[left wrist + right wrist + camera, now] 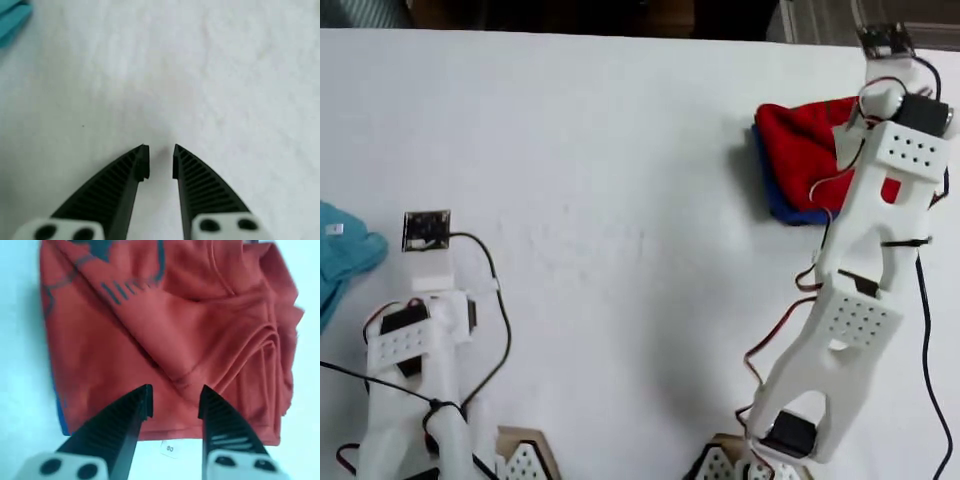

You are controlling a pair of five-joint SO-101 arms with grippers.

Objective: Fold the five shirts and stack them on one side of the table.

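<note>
1. High view: the red shirt point(798, 150) lies folded at the far right of the tabletop point(620, 150). It sits on a blue shirt point(782, 205), whose edge shows along its left and near sides. That makes two in the stack, by my count.
2. The right arm stretches out over that stack. The right claw point(175, 402) hangs just above the red cloth, jaws a moderate gap apart, nothing between them. I cannot tell whether the tips touch the fabric.
3. The top layer of the red shirt is creased, with loose folds bunched along one side. A small white tag point(169, 448) pokes out at the hem.
4. The left arm sits at the near left. The left claw point(160, 162) is over bare tabletop, jaws a narrow slit apart, empty.
5. A teal shirt point(342, 250) lies rumpled at the left edge, just left of that arm, not folded.
6. Step in hand, my reading: the red shirt is set on the stack and the right claw is free of it. The task looks well short of done, with two stacked and one waiting.
7. Next move, as I judge it:
   - The right claw lifts straight clear so it does not snag the loose folds.
   - The left claw, being nearest, takes the teal shirt by an edge and draws it to the open middle.
   - Both claws then spread and fold it there.
</note>
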